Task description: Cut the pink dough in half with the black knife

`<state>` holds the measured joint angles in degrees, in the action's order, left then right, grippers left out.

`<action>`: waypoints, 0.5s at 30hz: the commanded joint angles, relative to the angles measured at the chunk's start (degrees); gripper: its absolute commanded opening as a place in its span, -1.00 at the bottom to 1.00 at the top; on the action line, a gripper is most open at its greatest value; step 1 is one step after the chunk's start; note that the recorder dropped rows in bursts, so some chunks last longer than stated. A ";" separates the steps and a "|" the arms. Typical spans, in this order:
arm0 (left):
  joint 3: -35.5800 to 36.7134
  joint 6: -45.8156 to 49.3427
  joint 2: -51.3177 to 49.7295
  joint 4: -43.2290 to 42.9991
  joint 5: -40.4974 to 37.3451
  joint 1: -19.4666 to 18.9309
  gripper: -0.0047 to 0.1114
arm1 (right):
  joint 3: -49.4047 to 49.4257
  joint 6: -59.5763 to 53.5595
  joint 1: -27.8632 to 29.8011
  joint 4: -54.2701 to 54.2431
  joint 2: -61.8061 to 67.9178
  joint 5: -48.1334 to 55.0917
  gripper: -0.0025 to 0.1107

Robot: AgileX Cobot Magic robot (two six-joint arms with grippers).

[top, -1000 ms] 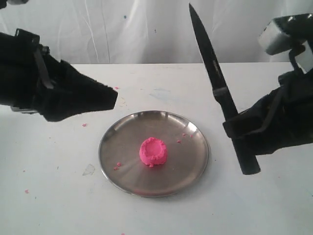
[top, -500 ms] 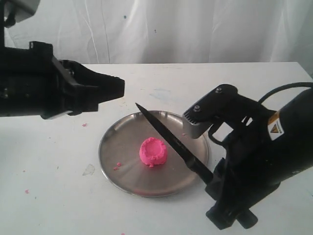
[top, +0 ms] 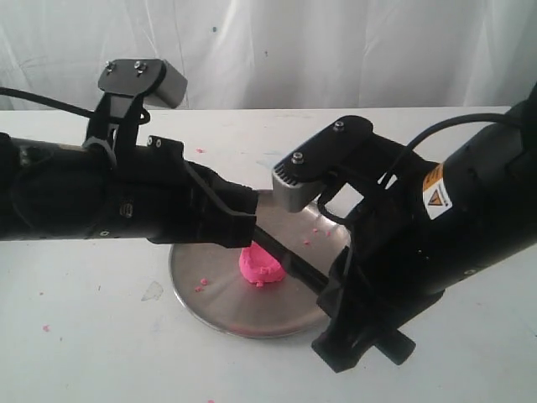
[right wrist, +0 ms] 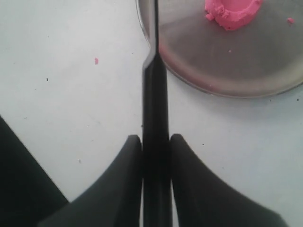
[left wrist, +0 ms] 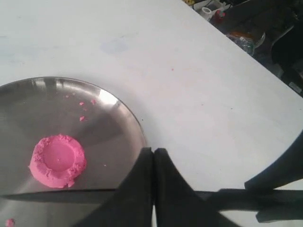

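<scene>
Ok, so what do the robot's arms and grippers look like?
Both arms are bulky and matte black. The left arm carries a grey camera box on a black bracket, with a thin black cable. The right arm has a similar grey box, a black cable and a yellow warning label. The left gripper and right gripper have smooth black tapering fingers.

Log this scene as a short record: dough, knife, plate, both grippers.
dough: one whole pink lump, uncut, on the plate
plate: steel, a few pink crumbs on it
knife: blade over the plate, beside the dough, not in it
right gripper: shut on the knife's handle
left gripper: shut, holding nothing, over the blade; contact unclear
</scene>
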<state>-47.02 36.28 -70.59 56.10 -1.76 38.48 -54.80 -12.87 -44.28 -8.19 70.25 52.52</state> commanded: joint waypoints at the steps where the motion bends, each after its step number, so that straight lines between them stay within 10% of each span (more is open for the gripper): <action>1: 0.31 0.18 -0.34 -0.04 0.54 0.26 -0.91 | -0.56 1.58 -0.33 1.12 -0.70 -0.70 -0.96; 15: -0.28 14.77 14.18 -0.04 7.50 -1.16 -0.91 | -0.56 13.35 -0.33 16.62 -0.91 -1.62 -0.96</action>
<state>-47.02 48.78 -59.97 55.57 3.97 38.17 -54.82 0.00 -44.60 7.77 69.67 51.78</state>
